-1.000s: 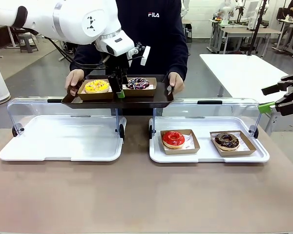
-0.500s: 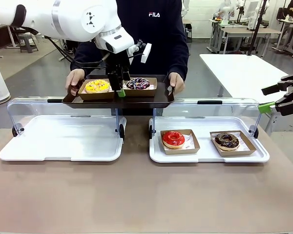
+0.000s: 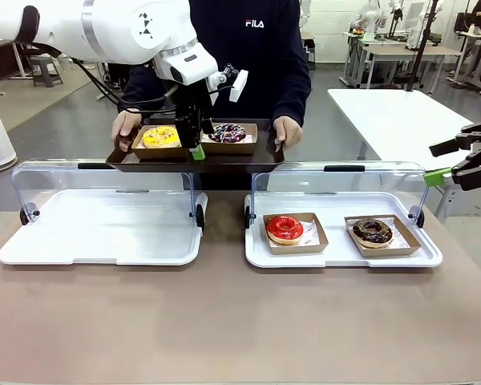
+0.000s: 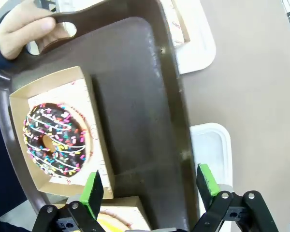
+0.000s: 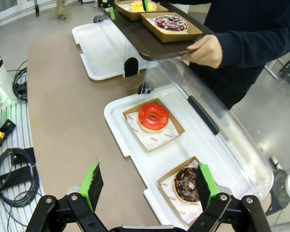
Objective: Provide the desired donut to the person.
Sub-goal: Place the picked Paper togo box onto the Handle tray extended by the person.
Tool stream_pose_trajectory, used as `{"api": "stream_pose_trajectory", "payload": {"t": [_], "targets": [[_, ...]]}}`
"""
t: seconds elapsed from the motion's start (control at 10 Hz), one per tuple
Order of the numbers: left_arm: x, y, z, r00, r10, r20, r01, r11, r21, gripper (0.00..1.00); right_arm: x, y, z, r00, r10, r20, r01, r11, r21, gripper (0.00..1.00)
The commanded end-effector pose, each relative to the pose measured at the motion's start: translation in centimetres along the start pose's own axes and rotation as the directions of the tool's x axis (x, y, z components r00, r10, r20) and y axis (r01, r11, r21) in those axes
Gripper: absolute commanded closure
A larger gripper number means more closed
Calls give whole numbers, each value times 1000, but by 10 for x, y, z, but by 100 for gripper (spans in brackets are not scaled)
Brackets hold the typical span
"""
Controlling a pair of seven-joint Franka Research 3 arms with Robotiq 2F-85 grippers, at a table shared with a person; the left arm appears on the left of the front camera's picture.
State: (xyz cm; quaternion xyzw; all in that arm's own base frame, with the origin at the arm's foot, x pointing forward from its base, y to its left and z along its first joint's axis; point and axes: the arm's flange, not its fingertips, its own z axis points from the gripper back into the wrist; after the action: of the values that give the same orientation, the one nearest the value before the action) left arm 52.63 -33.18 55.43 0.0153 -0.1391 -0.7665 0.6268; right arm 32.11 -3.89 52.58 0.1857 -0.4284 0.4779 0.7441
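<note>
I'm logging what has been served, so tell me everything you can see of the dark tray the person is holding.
The dark tray is a brown, plastic-looking rectangle with a raised rim and cut-out handles. The person grips both ends, holding it level above the clear lids. It carries two cardboard boxes side by side: a yellow donut and a chocolate sprinkled donut.

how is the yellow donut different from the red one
The yellow donut sits on the dark tray held by the person; the red donut lies on the white tray on the table. Yellow icing has sprinkles; red is plain glossy. Both are ring donuts in brown cardboard boxes.
</note>
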Motion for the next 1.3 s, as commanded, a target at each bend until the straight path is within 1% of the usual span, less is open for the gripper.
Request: {"api": "stream_pose_trajectory", "payload": {"t": [0.0, 0.3, 0.4, 0.5, 0.6, 0.7, 0.8, 1.0, 1.1, 1.2], "targets": [[1, 1, 0, 1000, 14, -14, -14, 1000, 20, 0, 0, -2, -2, 1000, -3, 27, 3, 1000, 10, 0], [1, 1, 0, 1000, 14, -14, -14, 1000, 20, 0, 0, -2, -2, 1000, -3, 27, 3, 1000, 10, 0], [0, 1, -1, 1000, 1, 2, -1, 1000, 3, 0, 0, -2, -2, 1000, -3, 27, 3, 1000, 10, 0], [-11, -7, 27, 998, 61, 11, -61, 996, 59, 0, 0, -2, -2, 1000, -3, 27, 3, 1000, 10, 0], [-37, -26, 55, 991, 120, 59, -124, 991, 59, 0, 0, -2, -2, 1000, -3, 27, 3, 1000, 10, 0], [-70, -52, 76, 974, 177, 144, -188, 980, 67, 0, 0, -2, -2, 1000, -3, 27, 3, 1000, 10, 0], [-109, -85, 90, 946, 235, 222, -260, 961, 92, 0, 0, -2, -2, 1000, -3, 27, 3, 1000, 10, 0], [-165, -142, 99, 893, 295, 340, -356, 925, 133, 0, 0, -2, -2, 1000, -3, 27, 3, 1000, 10, 0], [-192, -164, 98, 861, 314, 400, -396, 908, 139, 0, 0, -2, -2, 1000, -3, 27, 3, 1000, 10, 0], [-211, -181, 98, 851, 345, 395, -433, 887, 159, 0, 0, -2, -2, 1000, -3, 27, 3, 1000, 10, 0]]}}
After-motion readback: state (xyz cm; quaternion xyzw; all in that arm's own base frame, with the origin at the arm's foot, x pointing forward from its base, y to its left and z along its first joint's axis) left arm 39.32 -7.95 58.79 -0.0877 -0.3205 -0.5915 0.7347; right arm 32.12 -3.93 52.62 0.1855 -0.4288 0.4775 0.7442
